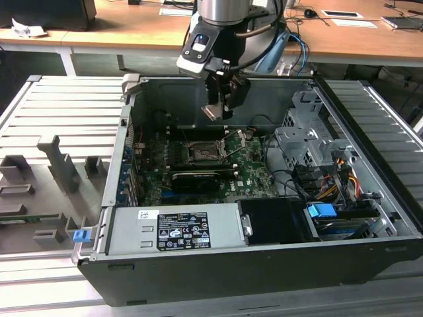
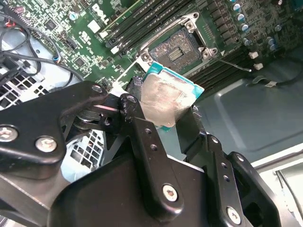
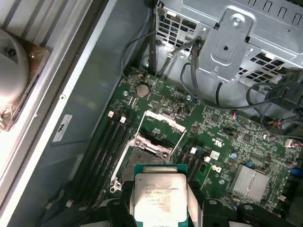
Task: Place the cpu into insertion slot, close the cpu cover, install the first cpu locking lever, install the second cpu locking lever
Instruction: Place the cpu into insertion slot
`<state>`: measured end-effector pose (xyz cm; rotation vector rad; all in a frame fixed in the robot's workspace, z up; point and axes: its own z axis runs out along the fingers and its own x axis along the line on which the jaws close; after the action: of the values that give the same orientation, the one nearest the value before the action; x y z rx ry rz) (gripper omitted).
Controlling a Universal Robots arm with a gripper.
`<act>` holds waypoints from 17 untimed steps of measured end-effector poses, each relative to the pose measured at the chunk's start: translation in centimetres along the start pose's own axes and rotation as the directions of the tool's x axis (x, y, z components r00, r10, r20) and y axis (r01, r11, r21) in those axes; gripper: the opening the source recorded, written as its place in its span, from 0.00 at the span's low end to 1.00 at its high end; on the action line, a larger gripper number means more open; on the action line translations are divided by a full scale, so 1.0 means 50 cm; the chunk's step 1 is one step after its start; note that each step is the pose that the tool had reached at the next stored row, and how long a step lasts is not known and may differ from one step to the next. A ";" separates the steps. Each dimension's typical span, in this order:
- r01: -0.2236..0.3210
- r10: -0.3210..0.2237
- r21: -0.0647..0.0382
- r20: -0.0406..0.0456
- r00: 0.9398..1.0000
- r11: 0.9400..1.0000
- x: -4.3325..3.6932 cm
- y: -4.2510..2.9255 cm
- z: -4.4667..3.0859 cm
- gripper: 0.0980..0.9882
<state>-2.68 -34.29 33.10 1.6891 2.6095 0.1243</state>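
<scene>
The black 2-fingered claw is closed on the small flat square silver-grey cpu, pinching 2 opposite edges, chip tilted. The square black insertion slot on the green circuit board lies below and just ahead (contacts uncovered, nothing seated). The arm reaches steeply down into the dark open computer case.

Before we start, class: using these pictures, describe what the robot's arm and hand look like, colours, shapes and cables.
The arm is a silver-grey cylinder ending in a pale grey wrist box with a dark panel. Black and blue cables loop beside it. The hand is black, built from flat jointed links with rounded ends, pinned by silver screws.
</scene>
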 end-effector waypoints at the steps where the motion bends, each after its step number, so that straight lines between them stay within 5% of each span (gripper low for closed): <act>1: 0.000 0.000 0.000 0.000 1.000 1.000 0.000 0.000 0.002 0.49; 17: -0.085 0.085 -0.002 0.008 0.996 0.996 0.004 -0.011 0.024 0.49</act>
<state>-3.19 -34.29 31.86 1.7974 2.5317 0.1210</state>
